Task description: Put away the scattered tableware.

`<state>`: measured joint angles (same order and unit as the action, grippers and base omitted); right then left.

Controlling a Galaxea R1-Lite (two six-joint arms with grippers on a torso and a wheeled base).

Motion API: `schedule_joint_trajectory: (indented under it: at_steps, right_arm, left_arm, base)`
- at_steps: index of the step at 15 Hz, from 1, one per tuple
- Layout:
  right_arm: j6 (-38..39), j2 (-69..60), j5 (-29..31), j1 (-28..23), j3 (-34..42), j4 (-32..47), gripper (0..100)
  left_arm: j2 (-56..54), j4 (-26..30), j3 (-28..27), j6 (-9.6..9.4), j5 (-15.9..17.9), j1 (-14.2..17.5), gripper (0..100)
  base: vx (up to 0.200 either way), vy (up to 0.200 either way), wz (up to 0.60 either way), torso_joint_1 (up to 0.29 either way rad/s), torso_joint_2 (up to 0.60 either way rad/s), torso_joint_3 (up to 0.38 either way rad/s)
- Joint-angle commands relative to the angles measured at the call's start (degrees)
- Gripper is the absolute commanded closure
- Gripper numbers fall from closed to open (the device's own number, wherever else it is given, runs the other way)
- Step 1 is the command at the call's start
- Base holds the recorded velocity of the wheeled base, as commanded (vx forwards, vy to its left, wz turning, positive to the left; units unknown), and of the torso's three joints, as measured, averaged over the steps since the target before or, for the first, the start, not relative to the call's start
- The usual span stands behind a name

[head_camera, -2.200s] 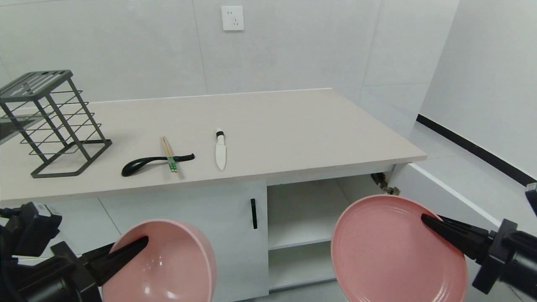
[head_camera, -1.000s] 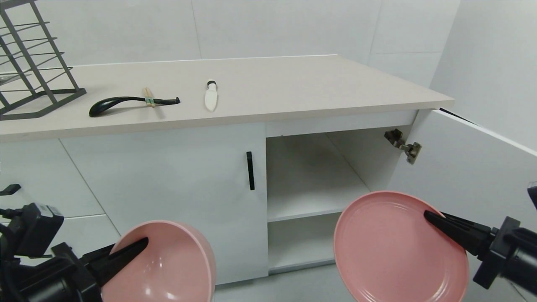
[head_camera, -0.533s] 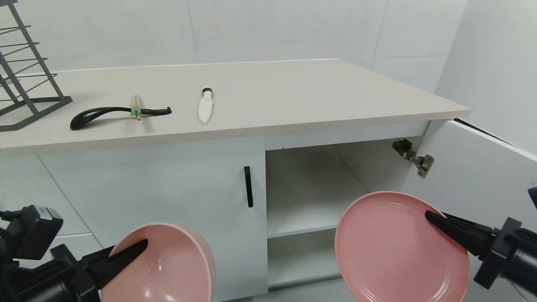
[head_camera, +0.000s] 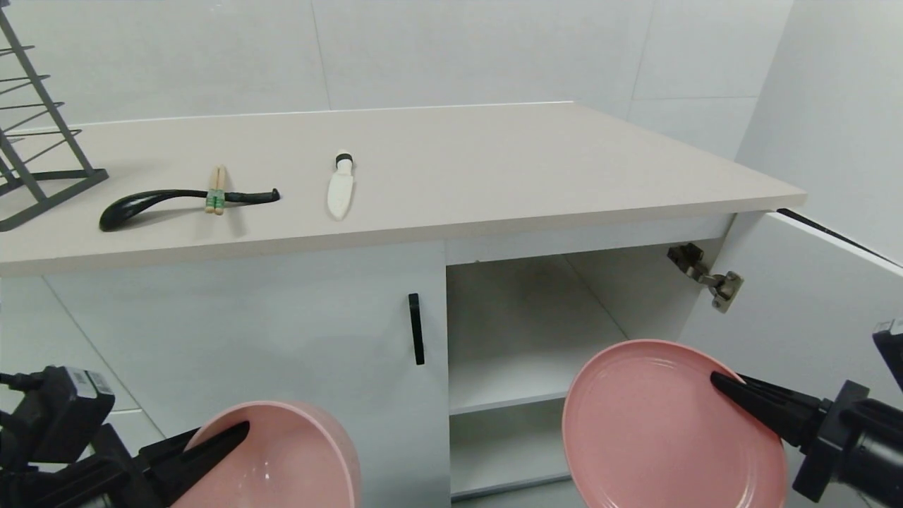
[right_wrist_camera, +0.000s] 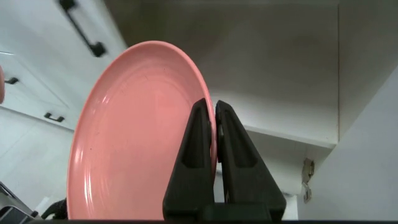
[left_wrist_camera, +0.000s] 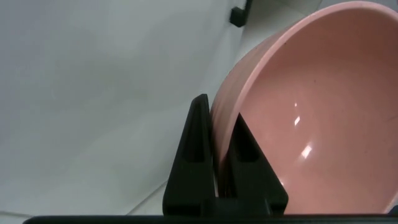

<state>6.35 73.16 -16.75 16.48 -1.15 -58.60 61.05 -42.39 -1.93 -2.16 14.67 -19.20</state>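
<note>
My left gripper (head_camera: 236, 430) (left_wrist_camera: 219, 134) is shut on the rim of a pink bowl (head_camera: 289, 458) (left_wrist_camera: 305, 112), held low in front of the closed cabinet door (head_camera: 247, 339). A pink plate (head_camera: 663, 430) (right_wrist_camera: 137, 130) hangs tilted before the open cabinet (head_camera: 522, 331), with my right gripper (head_camera: 716, 381) (right_wrist_camera: 212, 124) shut on its rim. On the countertop (head_camera: 494, 162) lie a black spoon (head_camera: 141, 203), a pair of chopsticks (head_camera: 216, 189) across its handle, and a white knife (head_camera: 340, 189).
A dark wire rack (head_camera: 35, 127) stands at the counter's left end. The cabinet's right door (head_camera: 811, 296) swings open toward me, its hinge (head_camera: 705, 276) showing. A white shelf (head_camera: 522, 374) divides the cabinet. A black handle (head_camera: 416, 329) sits on the closed door.
The whole head view has shifted, the counter now seen from lower and the open cabinet showing more fully. Bowl and plate stay gripped the same way.
</note>
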Motion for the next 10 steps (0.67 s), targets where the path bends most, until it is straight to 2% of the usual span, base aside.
schedule_joint_trajectory:
  at_steps: [1, 5, 8, 9, 10]
  right_arm:
    - [-0.02, 1.29, 0.05, -0.13, 1.06, 0.33, 100]
    - [1.91, 2.87, -0.04, 0.48, 1.06, 1.91, 100]
    - [1.82, 5.59, -0.13, 1.89, 1.06, 2.44, 100]
    - [1.12, 8.49, -0.21, 1.8, 1.06, 1.56, 100]
    - [0.59, 10.69, -0.21, 1.8, 1.06, -0.29, 100]
  left_arm:
    - [0.12, 0.11, 0.17, -0.04, 0.01, -0.58, 100]
    - [-0.23, 0.11, 0.26, -0.3, 0.01, -0.66, 100]
    - [-0.58, 0.2, 0.78, -3.2, 0.01, -0.66, 100]
    - [-0.67, 0.29, 1.14, -5.4, 0.01, -0.58, 100]
    - [-0.76, 0.29, 1.4, -5.93, 0.01, -0.58, 100]
  base:
    - [0.0, 0.0, 0.0, 0.0, 0.0, 0.0]
    - [0.0, 0.0, 0.0, 0.0, 0.0, 0.0]
    - [0.0, 0.0, 0.0, 0.0, 0.0, 0.0]
    - [0.0, 0.0, 0.0, 0.0, 0.0, 0.0]
    - [0.0, 0.0, 0.0, 0.0, 0.0, 0.0]
